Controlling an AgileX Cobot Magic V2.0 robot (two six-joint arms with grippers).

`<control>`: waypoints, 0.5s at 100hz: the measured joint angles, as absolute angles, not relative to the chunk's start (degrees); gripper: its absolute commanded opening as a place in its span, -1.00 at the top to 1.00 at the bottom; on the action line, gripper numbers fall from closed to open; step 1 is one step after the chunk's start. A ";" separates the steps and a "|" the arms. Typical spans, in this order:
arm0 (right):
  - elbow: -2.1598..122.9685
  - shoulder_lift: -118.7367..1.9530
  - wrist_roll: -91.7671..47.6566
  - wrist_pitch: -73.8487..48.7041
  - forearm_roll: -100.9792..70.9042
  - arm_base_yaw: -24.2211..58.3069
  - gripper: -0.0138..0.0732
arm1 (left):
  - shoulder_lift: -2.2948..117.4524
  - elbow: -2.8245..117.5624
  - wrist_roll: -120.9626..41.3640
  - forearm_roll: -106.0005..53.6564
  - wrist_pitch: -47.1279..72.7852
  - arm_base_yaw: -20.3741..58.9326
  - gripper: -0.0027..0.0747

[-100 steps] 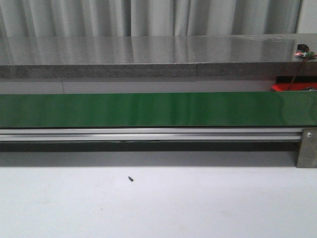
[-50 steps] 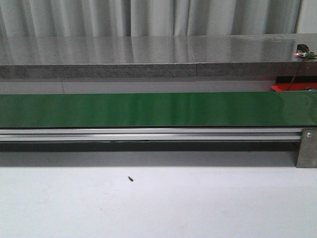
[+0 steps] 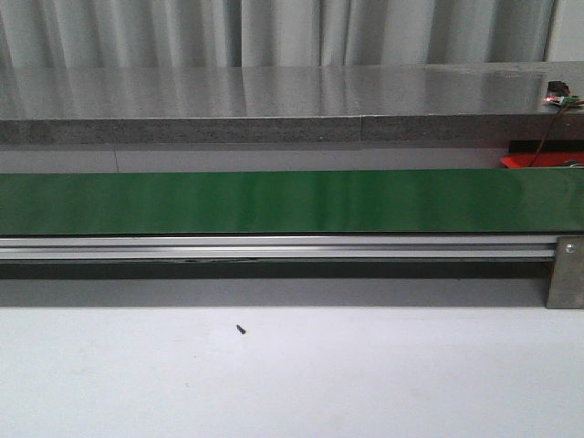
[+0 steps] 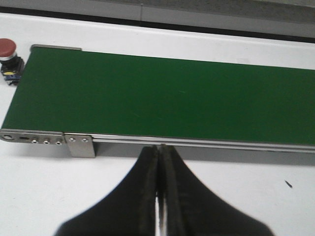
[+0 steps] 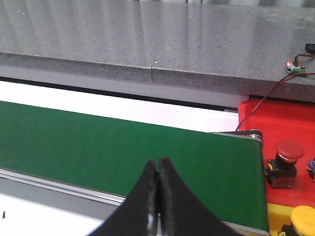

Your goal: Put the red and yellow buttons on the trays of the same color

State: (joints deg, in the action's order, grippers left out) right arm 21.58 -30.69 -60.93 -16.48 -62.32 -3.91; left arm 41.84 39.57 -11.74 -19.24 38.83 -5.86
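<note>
- Front view: long green conveyor belt (image 3: 292,202) on a silver aluminium rail (image 3: 274,247), white table (image 3: 292,374) below; neither arm appears.
- Left gripper (image 4: 159,162): black fingers pressed together, holding nothing, above the table beside the belt.
- Right gripper (image 5: 157,169): fingers together, empty.
- Red mushroom-head button (image 5: 285,162) stands on the red tray (image 5: 280,123) (beside the belt end).
- Yellow button (image 5: 302,219) sits on the yellow tray (image 5: 276,216).
- Second red button (image 4: 9,55) stands on the table, just beside the belt's other end.

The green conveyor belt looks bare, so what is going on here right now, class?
Nothing is being handled. The left tool and right tool are both shut and empty above the green conveyor belt. A red button sits on the red tray past the belt's end, beside a yellow button.
</note>
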 measured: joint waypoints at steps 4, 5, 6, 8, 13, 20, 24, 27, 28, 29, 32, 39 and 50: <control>21.58 -30.69 -60.93 -16.48 -62.32 -3.91 0.82 | 43.76 40.82 -11.59 -19.24 38.71 -7.37 0.98; 21.58 -30.69 -60.93 -16.38 -62.32 -3.91 0.82 | 44.53 41.03 -11.60 -19.24 38.61 -7.64 0.98; 21.58 -30.69 -60.93 -16.46 -62.32 -3.91 0.82 | 44.91 41.25 -11.60 -19.24 38.59 -7.91 0.98; 21.58 -30.69 -60.93 -16.36 -62.32 -3.91 0.82 | 46.01 41.87 -11.60 -19.24 38.52 -8.75 0.98; 21.58 -30.69 -60.93 -16.36 -62.32 -3.91 0.82 | 48.58 43.30 -11.56 -19.24 38.20 -10.72 0.98; 21.58 -30.69 -60.93 -16.36 -62.43 -3.91 0.82 | 52.18 45.22 -11.47 -19.24 37.55 -13.34 0.98; 21.58 -30.69 -60.93 -16.36 -62.43 -3.91 0.82 | 54.20 46.31 -11.47 -19.24 36.99 -14.76 0.98; 21.58 -30.69 -60.93 -16.36 -62.43 -3.91 0.82 | 55.54 47.02 -11.43 -19.35 36.36 -15.65 0.98; 21.58 -30.69 -60.93 -16.36 -62.43 -3.91 0.82 | 56.22 47.37 -11.43 -19.35 36.07 -16.08 0.98; 21.58 -30.69 -60.93 -16.36 -62.43 -3.91 0.82 | 56.56 47.55 -11.43 -19.52 35.93 -16.29 0.98; 21.58 -30.69 -60.93 -16.36 -62.43 -3.91 0.82 | 57.95 48.45 -11.43 -19.64 35.33 -17.37 0.98; 21.58 -30.69 -60.93 -16.36 -62.43 -3.91 0.82 | 61.59 50.51 -11.43 -20.09 34.89 -19.43 0.97; 21.58 -30.69 -60.93 -16.36 -62.43 -3.91 0.82 | 67.73 53.89 -11.43 -21.62 35.00 -21.88 0.76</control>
